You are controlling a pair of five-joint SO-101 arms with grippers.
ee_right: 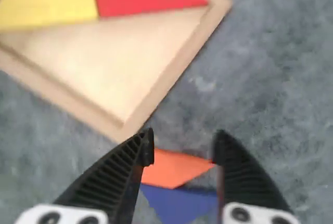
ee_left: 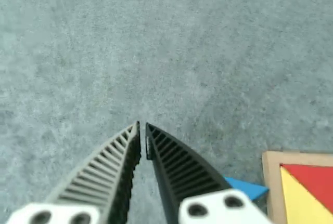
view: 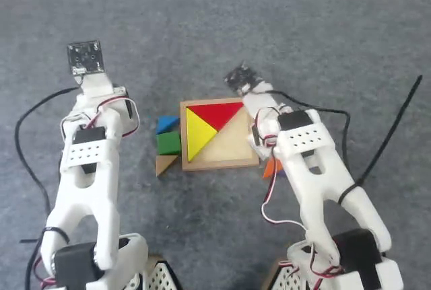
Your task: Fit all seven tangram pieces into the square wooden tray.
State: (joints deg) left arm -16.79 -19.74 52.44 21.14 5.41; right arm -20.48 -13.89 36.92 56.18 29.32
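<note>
Tray [view: 219,164] sits mid-table w/ red triangle [view: 215,113] & yellow triangle [view: 196,135] in, the rest bare wood. Right pincer [ee_right: 184,138] is half open, straddling the orange parallelogram [ee_right: 174,168] just off the tray's corner, dark-blue piece [ee_right: 179,203] right against it. Blue piece [view: 166,124], green square [view: 168,143] & tan triangle [view: 163,163] line the tray's opposite side. Left pincer [ee_left: 142,126] is clenched, nothing in it, over grey mat [ee_left: 156,37].

A square wooden tray [view: 222,165] sits at the centre of the frame on a grey felt table cover [view: 202,34]. Inside it, a red triangle [view: 217,113] lies along the upper side and a yellow triangle [view: 197,135] along the left, meeting edge to edge. Just left of the tray, a blue piece [view: 166,124], a green square [view: 168,143] and a tan triangle [view: 163,164] run top to bottom. An orange piece [view: 272,167] shows at the tray's lower right corner, under the white right arm [view: 303,149].
</note>
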